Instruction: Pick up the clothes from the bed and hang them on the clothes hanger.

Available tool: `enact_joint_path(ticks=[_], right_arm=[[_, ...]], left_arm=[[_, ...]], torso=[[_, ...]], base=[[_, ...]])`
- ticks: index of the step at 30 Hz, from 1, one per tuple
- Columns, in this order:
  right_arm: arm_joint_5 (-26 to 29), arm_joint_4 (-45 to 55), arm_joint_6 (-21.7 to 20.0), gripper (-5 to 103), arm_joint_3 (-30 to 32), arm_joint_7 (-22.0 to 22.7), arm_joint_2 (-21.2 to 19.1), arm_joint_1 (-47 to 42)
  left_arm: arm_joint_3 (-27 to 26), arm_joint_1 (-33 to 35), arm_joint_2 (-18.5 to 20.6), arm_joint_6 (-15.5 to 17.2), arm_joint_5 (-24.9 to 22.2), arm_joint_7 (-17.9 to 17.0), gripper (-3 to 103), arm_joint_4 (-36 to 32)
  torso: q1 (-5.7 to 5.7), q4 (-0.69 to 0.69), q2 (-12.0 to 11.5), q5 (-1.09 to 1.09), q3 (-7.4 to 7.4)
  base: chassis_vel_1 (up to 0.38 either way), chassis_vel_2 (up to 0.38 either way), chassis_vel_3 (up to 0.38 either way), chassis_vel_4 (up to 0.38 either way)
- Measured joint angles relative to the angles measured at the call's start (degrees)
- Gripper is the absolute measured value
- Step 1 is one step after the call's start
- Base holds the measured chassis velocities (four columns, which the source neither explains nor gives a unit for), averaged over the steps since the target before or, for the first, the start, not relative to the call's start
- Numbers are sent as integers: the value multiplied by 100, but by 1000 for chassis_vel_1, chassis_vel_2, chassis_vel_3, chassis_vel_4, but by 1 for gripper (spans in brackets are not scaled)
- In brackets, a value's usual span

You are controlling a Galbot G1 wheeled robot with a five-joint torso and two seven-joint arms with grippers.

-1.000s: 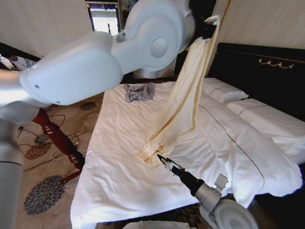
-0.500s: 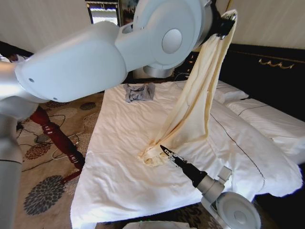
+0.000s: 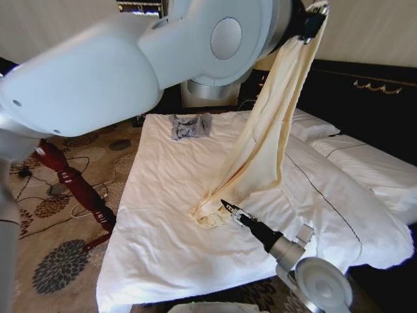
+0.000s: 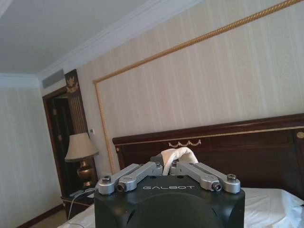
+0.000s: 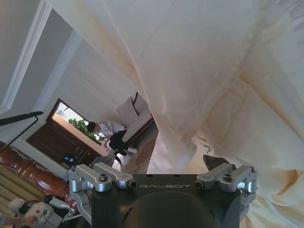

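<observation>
The clothes (image 3: 267, 130), one long cream garment, hang in a stretched band from my left gripper (image 3: 311, 19), which is raised high over the bed (image 3: 163, 215) and shut on the garment's top end. The left wrist view shows a fold of cream cloth (image 4: 176, 154) pinched between the closed fingers. The garment's lower end lies bunched on the white sheet. My right gripper (image 3: 225, 207) hovers low right beside that bunch, open and holding nothing. The hanging cloth (image 5: 199, 71) drapes just ahead of it in the right wrist view. The clothes hanger stands left of the bed.
A small grey-blue garment (image 3: 190, 125) lies near the bed's far edge. White pillows (image 3: 306, 124) rest against the black headboard (image 3: 365, 85) on the right. The clothes hanger's dark red turned post (image 3: 71, 182) and cables stand on the patterned carpet left of the bed.
My left arm has lifted the garment's top end higher and to the right, pulling the cloth straighter. The right gripper has stayed close to the bunch on the sheet.
</observation>
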Motion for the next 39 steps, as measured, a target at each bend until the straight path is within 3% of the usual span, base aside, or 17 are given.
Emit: enact_joint_path(ticks=[6,10,13,15,19,21,24,25,26,30,32,34,39], right_arm=[[46,-88,20,103,-48,34,17,126],[143,-126,44,95,-20,65,-24,211],[191,-131,51,80,-18,92,-36,273],[197,-133,52,80,-21,96,-37,290],[188,-144,53,57,-37,83,-37,314],[182,-145,53,57,-45,81,-34,316],[117,-151,77,41,-81,66,-6,314],[94,-158,94,41,-94,64,4,310],[63,-169,108,30,-113,64,16,308],[34,-176,122,20,-143,65,24,321],[33,-177,133,20,-149,66,27,326],[33,-182,183,4,-169,66,45,329],[11,-149,204,1,-173,46,72,267]], left_arm=[[10,-6,-47,-4,-44,-25,1,-6],[18,-24,-62,-10,-82,-44,1,-19],[27,-27,-71,-14,-101,-63,1,-38],[32,-27,-71,-14,-103,-68,1,-45],[39,-15,-69,-14,-103,-86,1,-51],[39,-9,-67,-15,-102,-86,1,-49],[39,46,-45,-14,-73,-86,1,-46],[39,67,-40,-14,-62,-89,1,-52],[39,106,-36,-15,-38,-95,1,-68],[39,143,-30,-15,-12,-103,1,-82],[38,144,-27,-15,-11,-103,1,-83],[22,146,3,-15,-11,-102,1,-86],[7,173,83,-15,5,-97,1,-112]], torso=[[0,0,0,0,0],[0,0,0,0,0],[0,0,0,0,0],[0,0,0,0,0],[0,0,0,0,0],[0,0,0,0,0],[0,0,0,0,0],[0,0,0,0,0],[0,0,0,0,1],[0,0,0,0,0],[0,0,0,0,0],[0,0,0,0,0],[0,0,0,0,0]], base=[[0,0,0,0],[0,0,0,0],[0,0,0,0],[0,0,0,0],[0,0,0,0],[0,0,0,0],[0,0,0,0],[0,0,0,0],[0,0,0,0],[0,0,0,0],[0,0,0,0],[0,0,0,0],[0,0,0,0]])
